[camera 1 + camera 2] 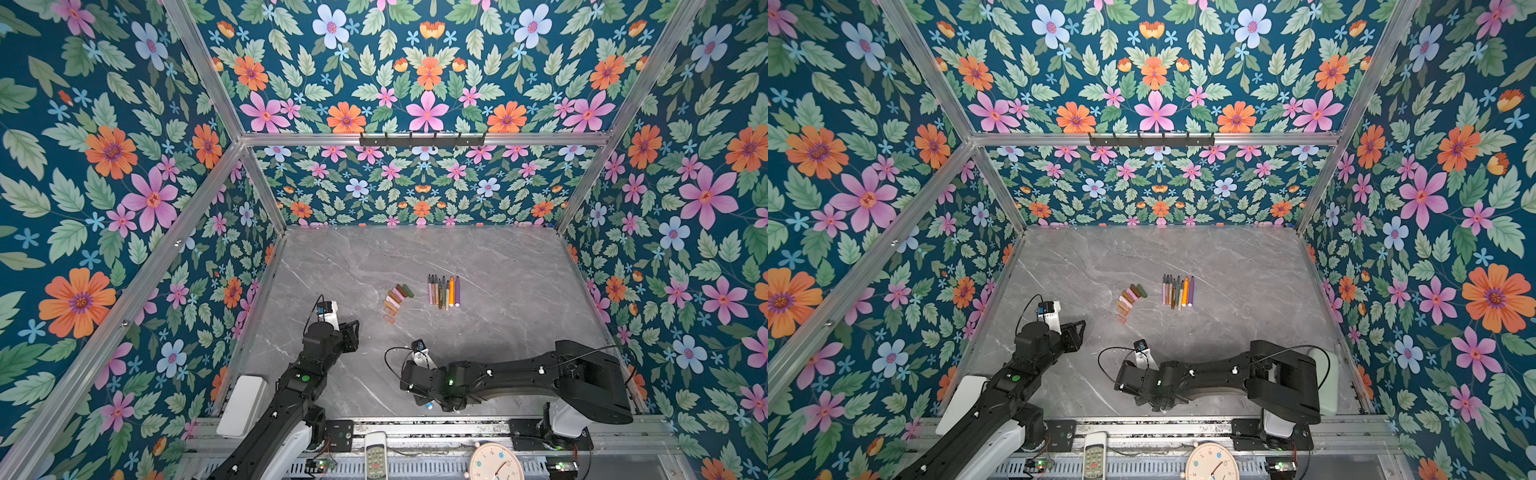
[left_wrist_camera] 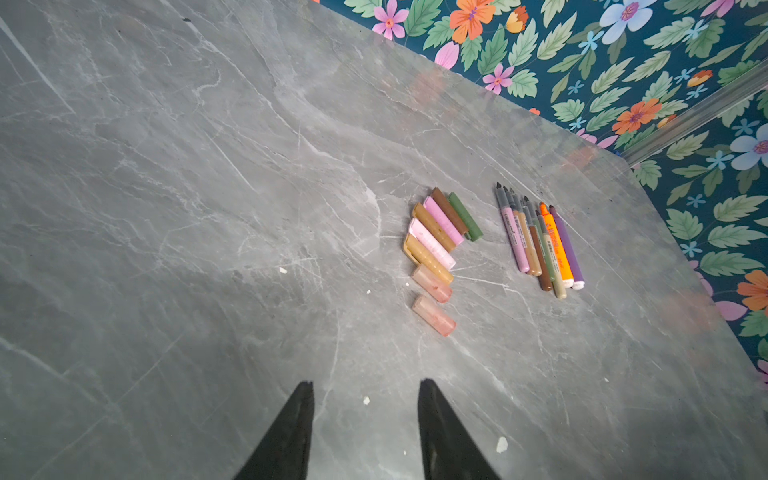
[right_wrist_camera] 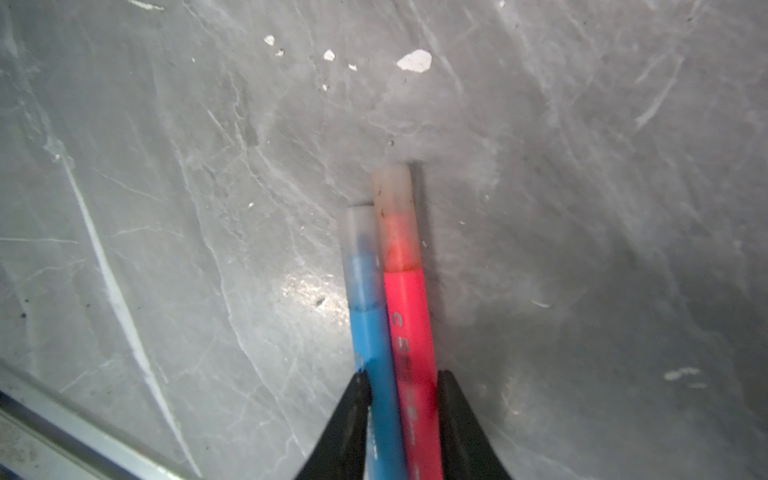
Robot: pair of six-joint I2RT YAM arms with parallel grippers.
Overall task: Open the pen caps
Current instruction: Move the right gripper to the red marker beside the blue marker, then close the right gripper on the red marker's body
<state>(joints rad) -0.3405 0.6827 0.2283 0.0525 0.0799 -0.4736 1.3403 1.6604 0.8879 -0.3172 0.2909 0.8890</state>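
- Right gripper point(image 3: 401, 376) up close: fingers pinched tight on a pair of slim plastic marker pens point(image 3: 409, 324), one blue and one red, side by side at the bottom middle of the right wrist view.
- Both are wearing their cloudy see-through plastic caps point(image 3: 395, 208), which point up the frame.
- Loose stubby plastic pen caps point(image 1: 397, 299) (green, brown, pink, tan, peach) lie fanned in a row just below centre in both top views.
- Uncapped slim marker bodies point(image 1: 444, 291) are lined up just right of them, close but not touching, with their tips toward the top of the frame.
- Left gripper point(image 2: 366, 382): fingers apart with nothing between them, over bare table, lower left of the loose caps.
- It all sits on a grey marble-look tabletop point(image 1: 519, 270); a white remote point(image 1: 376, 457) and a round clock point(image 1: 494, 463) are at the bottom edge.
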